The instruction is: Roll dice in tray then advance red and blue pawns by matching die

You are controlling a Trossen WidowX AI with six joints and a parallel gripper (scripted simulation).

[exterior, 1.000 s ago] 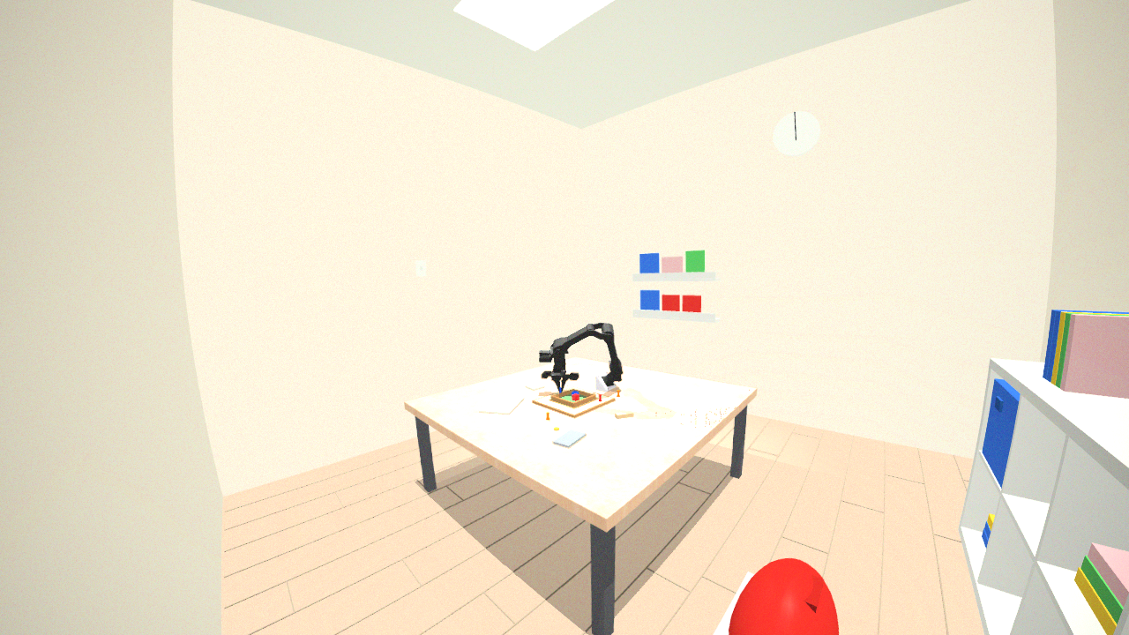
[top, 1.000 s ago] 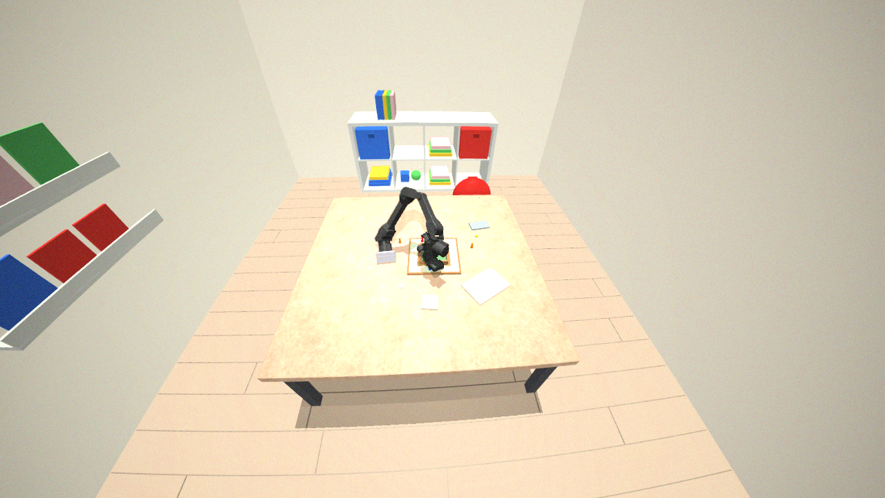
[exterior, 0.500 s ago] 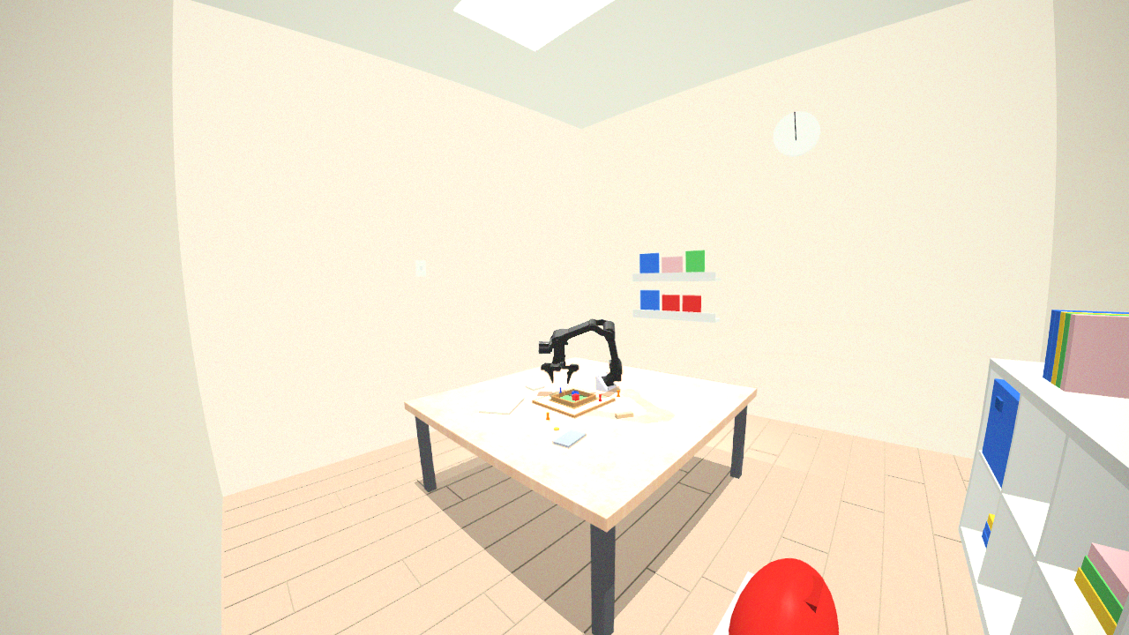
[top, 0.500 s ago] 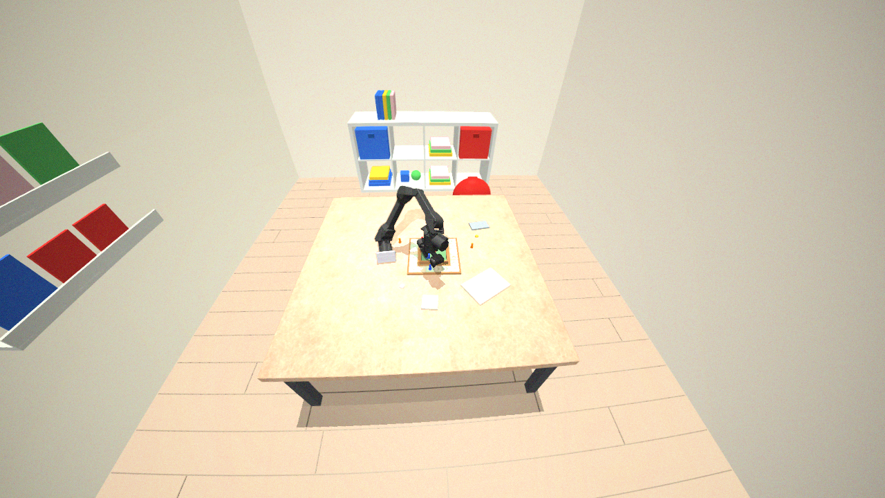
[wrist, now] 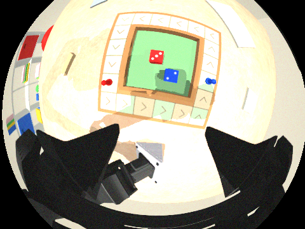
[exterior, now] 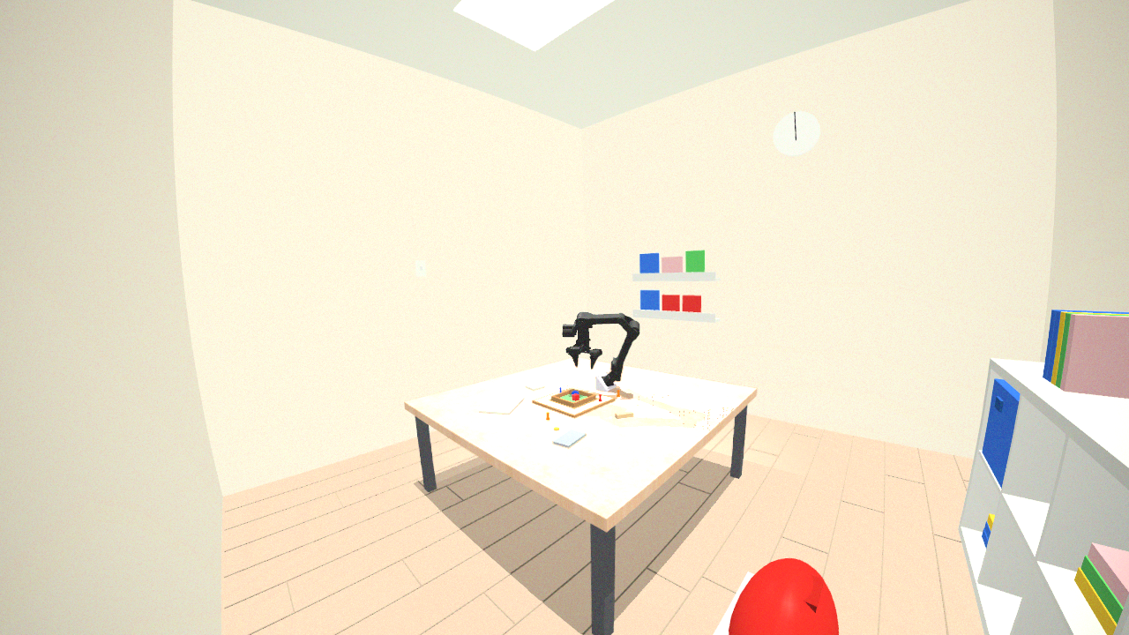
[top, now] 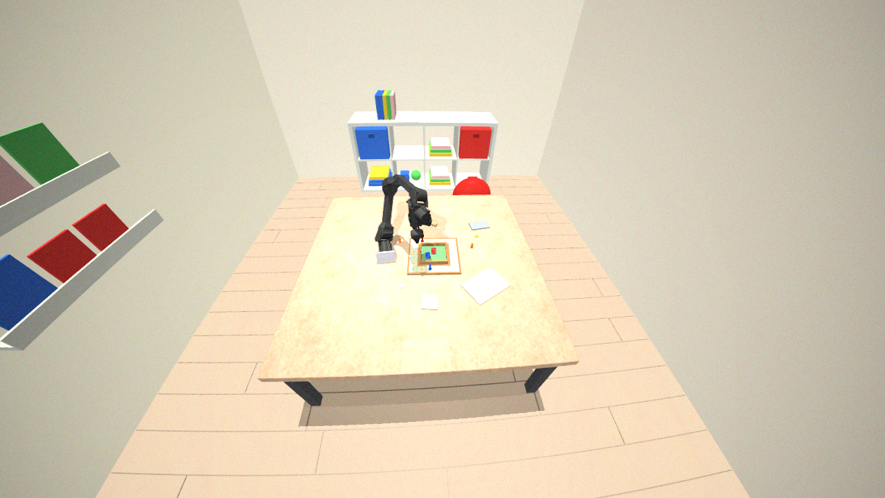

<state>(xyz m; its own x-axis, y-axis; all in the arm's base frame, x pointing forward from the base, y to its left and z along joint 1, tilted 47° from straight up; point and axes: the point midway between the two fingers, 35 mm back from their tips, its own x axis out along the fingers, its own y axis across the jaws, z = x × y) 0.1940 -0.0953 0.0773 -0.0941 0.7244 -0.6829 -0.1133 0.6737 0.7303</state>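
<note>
My gripper point(exterior: 585, 367) point(wrist: 164, 130) is wide open and empty, raised above the table beside the board point(wrist: 161, 20). The red die point(top: 433, 250) point(exterior: 575, 397) point(wrist: 156, 56) and blue die point(top: 427, 254) point(wrist: 171, 76) lie inside the green-floored wooden tray point(wrist: 128, 57). In the wrist view the red die shows three pips on top, the blue die two. The red pawn point(top: 422, 240) point(exterior: 600, 397) point(wrist: 107, 82) stands in the left column, just above the lower-left corner square. The blue pawn point(top: 430, 267) point(exterior: 560, 390) point(wrist: 210, 81) stands in the right column, two squares above the lower-right corner.
An orange pawn point(top: 471, 245) point(exterior: 548, 415) and a yellow disc point(top: 476, 236) point(exterior: 557, 429) lie beyond the board, near a blue-grey slab point(top: 478, 225) point(exterior: 570, 437). A wooden block point(exterior: 624, 414) point(wrist: 70, 63), a large white sheet point(top: 485, 285) and a small white pad point(top: 430, 302) lie around it.
</note>
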